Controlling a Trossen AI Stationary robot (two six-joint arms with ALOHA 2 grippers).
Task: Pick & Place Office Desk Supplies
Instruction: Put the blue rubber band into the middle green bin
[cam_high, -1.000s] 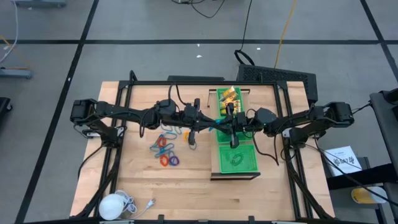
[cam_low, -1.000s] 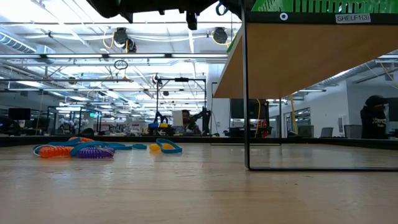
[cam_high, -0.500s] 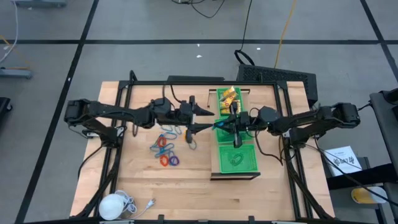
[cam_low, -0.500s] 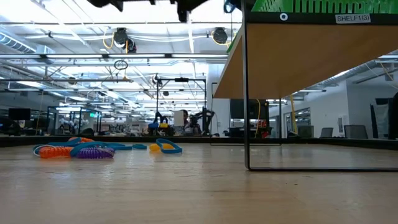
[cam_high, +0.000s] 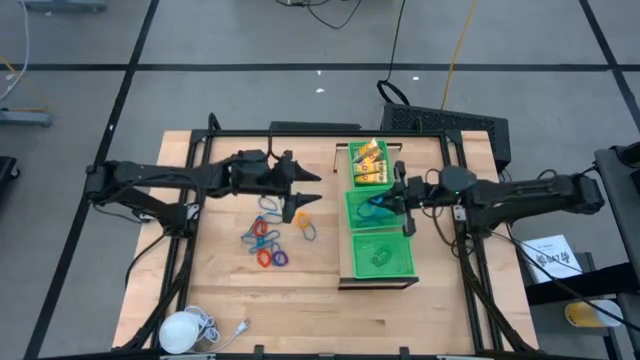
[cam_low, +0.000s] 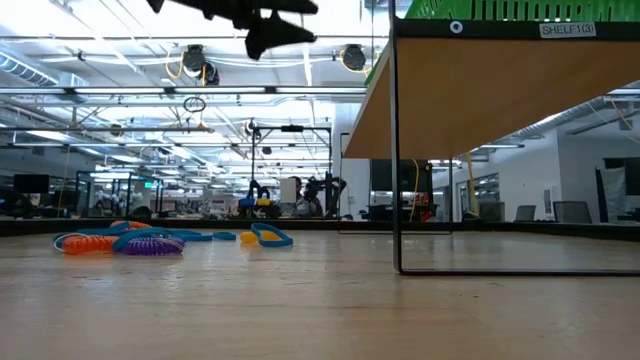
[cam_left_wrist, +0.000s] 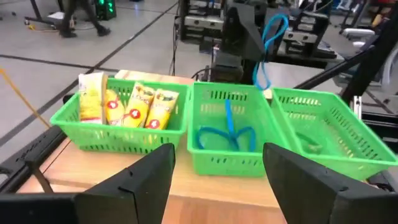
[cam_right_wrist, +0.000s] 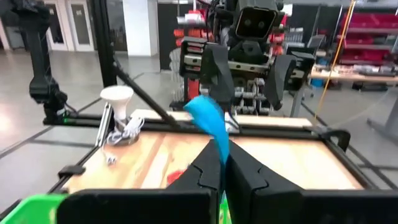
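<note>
Left pincer: the left pincer (cam_high: 308, 192) is hovering above the desk (cam_high: 300, 300) near its middle, just to the 9 o'clock side of the green baskets; its fingers (cam_left_wrist: 140, 183) are standing wide apart and gripping nothing.

Right pincer: the right pincer (cam_right_wrist: 221, 163) is reaching in from 3 o'clock and hanging over the middle basket (cam_left_wrist: 230, 165); it is pinching a blue loop (cam_right_wrist: 208, 119) between closed fingers, and the loop is dangling in the air above that basket.

Baskets: three green mesh baskets are sitting in a row on a raised wooden shelf (cam_low: 480, 90) on the 3 o'clock half of the desk.

Yellow packets: the yellow packets (cam_left_wrist: 134, 106) are standing together in the basket at the 12 o'clock end of the row.

Blue pieces: more blue pieces (cam_left_wrist: 227, 134) are lying in the middle basket, under the dangling loop.

Third basket: the basket at the 6 o'clock end (cam_left_wrist: 333, 140) is holding something thin that I cannot make out.

Loose rings: a small heap of red, orange, purple and blue rings (cam_high: 265, 243) is lying on the desk toward 8 o'clock of the left pincer, well apart from the baskets.

White lamp: a white round thing with a cord (cam_high: 182, 328) is sitting at the 7 o'clock corner of the desk.
</note>
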